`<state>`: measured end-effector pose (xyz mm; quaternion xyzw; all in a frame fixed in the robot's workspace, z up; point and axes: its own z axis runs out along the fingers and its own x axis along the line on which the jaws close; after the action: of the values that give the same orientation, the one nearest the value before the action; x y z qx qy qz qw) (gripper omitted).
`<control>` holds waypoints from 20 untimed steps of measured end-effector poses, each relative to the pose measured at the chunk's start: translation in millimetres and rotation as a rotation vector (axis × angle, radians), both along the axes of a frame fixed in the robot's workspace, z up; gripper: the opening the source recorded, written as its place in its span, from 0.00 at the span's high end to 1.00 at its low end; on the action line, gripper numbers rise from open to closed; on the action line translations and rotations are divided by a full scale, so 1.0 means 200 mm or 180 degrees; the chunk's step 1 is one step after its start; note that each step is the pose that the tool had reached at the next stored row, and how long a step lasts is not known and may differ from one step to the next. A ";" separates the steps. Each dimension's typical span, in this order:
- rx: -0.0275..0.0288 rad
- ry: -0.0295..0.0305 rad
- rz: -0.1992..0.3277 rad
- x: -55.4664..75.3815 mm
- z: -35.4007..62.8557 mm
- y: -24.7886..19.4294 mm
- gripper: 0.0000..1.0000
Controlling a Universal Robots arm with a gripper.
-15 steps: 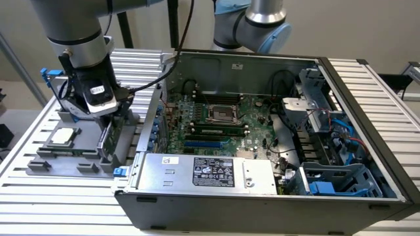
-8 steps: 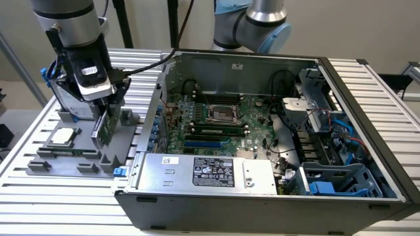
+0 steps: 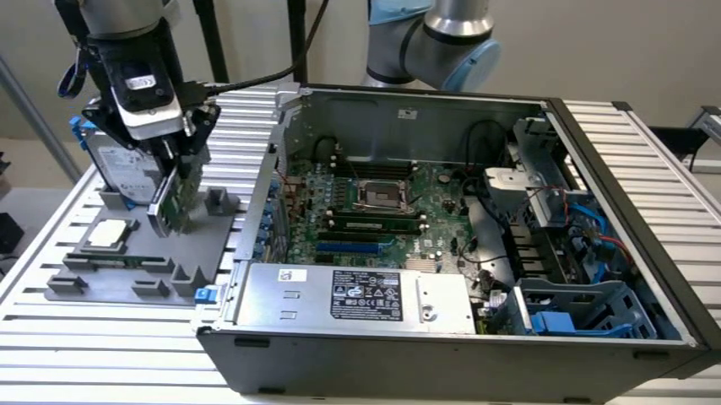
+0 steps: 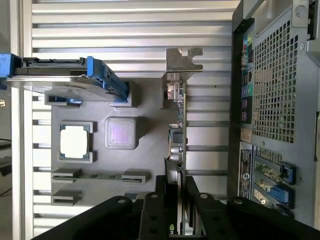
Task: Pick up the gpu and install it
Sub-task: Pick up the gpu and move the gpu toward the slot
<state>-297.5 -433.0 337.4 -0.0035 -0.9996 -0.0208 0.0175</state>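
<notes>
Pincer [image 3: 172,169] is clenched on the gpu [image 3: 169,201], pinching its flat faces so the card hangs edge-on, upper left of the exterior view. Its lower edge sits at the grey holder tray [image 3: 169,249]; whether it is clear of its slot I can't tell. The metal bracket [image 4: 184,60] points away from the wrist. Just behind stands the hard drive [image 3: 121,173], and the open computer case [image 3: 631,160] lies to the right.
</notes>
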 end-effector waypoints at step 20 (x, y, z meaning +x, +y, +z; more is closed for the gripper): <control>0.0000 0.0024 0.0000 0.33 0.455 0.000 0.74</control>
<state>-232.1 -432.9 428.5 -0.0036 -0.9996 -0.0208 0.0213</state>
